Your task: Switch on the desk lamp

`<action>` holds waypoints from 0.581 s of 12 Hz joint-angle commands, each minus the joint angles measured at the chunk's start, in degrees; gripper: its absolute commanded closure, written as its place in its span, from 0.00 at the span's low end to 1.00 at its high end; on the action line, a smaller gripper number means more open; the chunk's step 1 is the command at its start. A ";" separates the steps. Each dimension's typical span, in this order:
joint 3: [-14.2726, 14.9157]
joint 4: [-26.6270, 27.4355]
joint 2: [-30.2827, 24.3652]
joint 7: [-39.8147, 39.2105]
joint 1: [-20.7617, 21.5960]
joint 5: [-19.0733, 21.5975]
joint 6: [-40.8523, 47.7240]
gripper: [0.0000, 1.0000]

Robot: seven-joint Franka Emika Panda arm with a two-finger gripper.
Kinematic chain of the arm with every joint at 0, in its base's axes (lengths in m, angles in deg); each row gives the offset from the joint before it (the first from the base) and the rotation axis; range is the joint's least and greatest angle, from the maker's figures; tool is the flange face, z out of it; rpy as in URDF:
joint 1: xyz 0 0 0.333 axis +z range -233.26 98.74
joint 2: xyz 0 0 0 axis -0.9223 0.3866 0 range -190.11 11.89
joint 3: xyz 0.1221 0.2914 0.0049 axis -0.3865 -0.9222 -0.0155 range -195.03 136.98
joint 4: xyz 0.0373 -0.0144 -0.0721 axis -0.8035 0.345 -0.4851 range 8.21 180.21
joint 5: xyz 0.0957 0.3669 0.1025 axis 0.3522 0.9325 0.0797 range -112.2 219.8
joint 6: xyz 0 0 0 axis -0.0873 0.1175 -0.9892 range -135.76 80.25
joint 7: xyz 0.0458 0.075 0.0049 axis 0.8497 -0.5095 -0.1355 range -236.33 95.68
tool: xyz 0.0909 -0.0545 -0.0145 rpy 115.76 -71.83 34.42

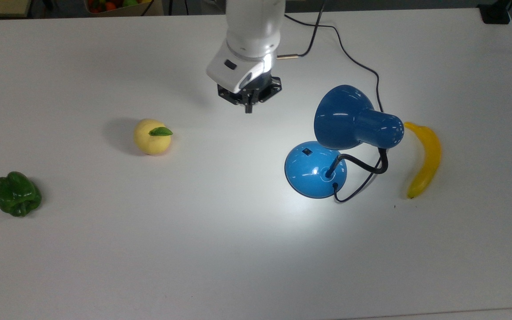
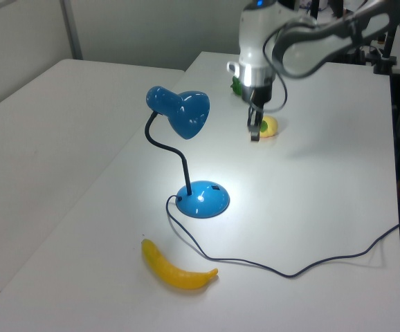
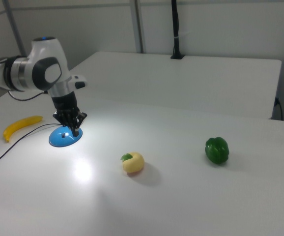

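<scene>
in the top view, left to right: pepper [image 1: 17, 194], yellow fruit [image 1: 152, 136], gripper [image 1: 249, 108] with fingers together, empty, raised clear of the table. the lamp [image 1: 340, 146] stands right of centre, lit, its glow pooled on the table; the switch [image 1: 307, 151] sits on the base's upper left. banana [image 1: 425, 159] lies just beyond. the task looks complete; retreat upward, clear of shade and cord [image 1: 354, 62].

Lamp [image 1: 327, 146] lit, upright; blue shade tilted down, bendy black neck, domed base, bright pool on table.
</scene>
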 commanded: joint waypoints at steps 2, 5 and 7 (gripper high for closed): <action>0.10 -6.47 -7.25 1.00 -6.26 -0.31 18.81 1.00; 0.19 -7.01 -11.65 0.73 -8.56 -0.22 20.61 1.00; 0.62 -7.10 -12.97 0.73 -8.56 0.13 21.31 1.00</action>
